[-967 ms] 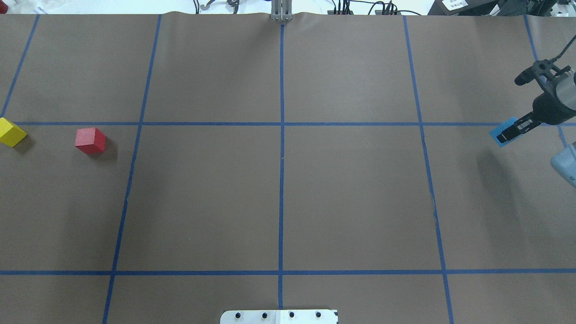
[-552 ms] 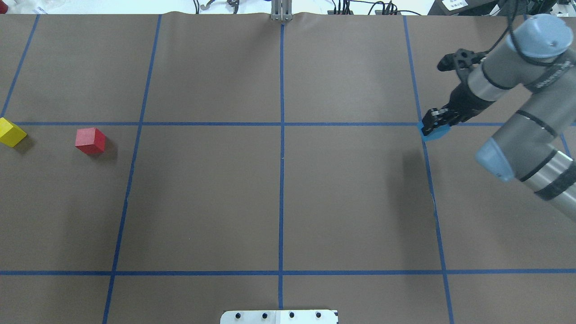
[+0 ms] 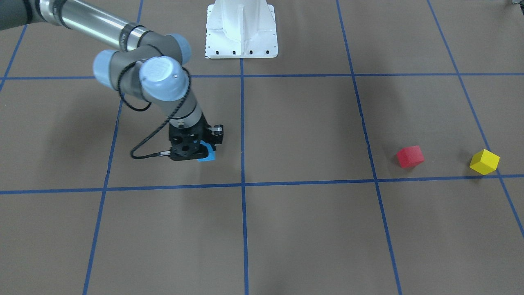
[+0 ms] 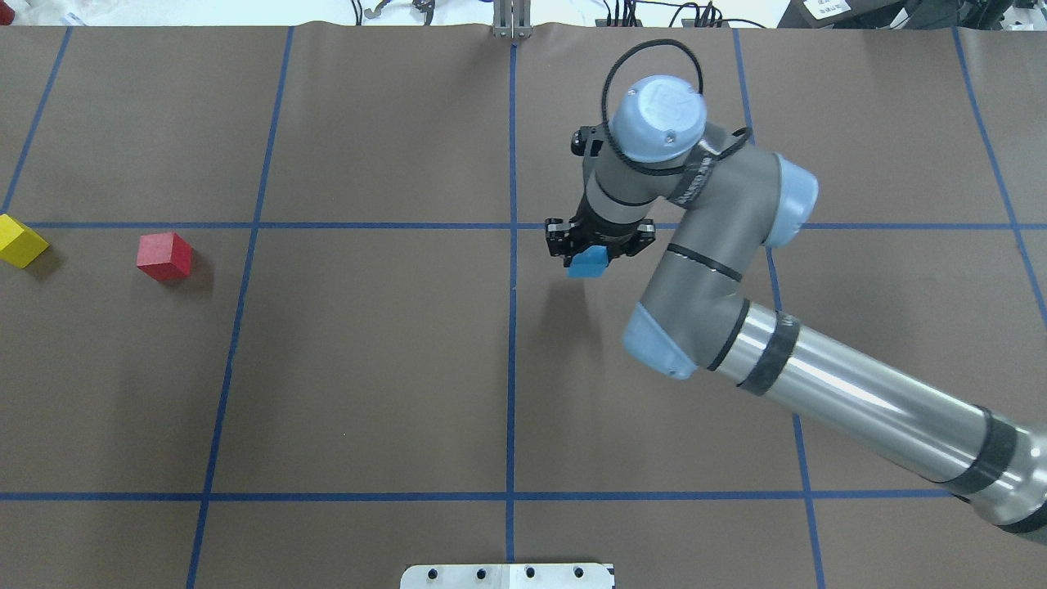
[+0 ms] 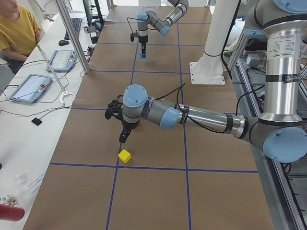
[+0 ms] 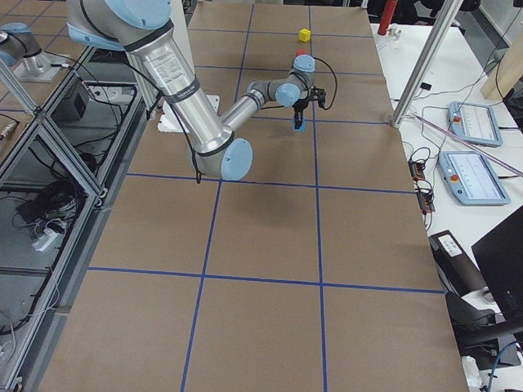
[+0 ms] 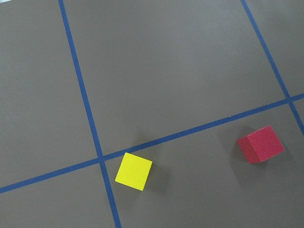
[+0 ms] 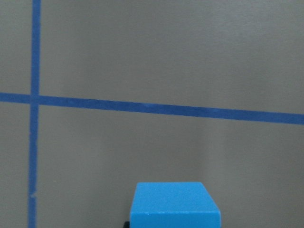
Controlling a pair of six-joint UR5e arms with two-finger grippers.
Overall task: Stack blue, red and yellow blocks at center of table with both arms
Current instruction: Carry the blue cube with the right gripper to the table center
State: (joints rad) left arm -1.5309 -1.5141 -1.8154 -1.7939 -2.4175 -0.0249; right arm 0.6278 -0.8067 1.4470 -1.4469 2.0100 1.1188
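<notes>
My right gripper (image 4: pixel 599 245) is shut on the blue block (image 4: pixel 587 263) and holds it just right of the table's centre tape line; both also show in the front view, the gripper (image 3: pixel 192 149) and the block (image 3: pixel 206 152). The right wrist view has the blue block (image 8: pixel 175 204) at bottom centre. The red block (image 4: pixel 164 255) and the yellow block (image 4: pixel 20 240) sit on the paper at far left, apart from each other. The left wrist view looks down on the yellow block (image 7: pixel 134 171) and the red block (image 7: pixel 261 144). My left gripper (image 5: pixel 123 136) shows only in the exterior left view, above the yellow block (image 5: pixel 124 156); I cannot tell its state.
Blue tape lines (image 4: pixel 512 286) divide the brown paper into squares. The robot's white base plate (image 4: pixel 507 576) sits at the near edge. An operator (image 5: pixel 17 28) sits at a side table with tablets (image 5: pixel 29 87).
My right arm has swung from the table's far right edge to near the centre line, carrying the blue block. The red and yellow blocks have not moved.
</notes>
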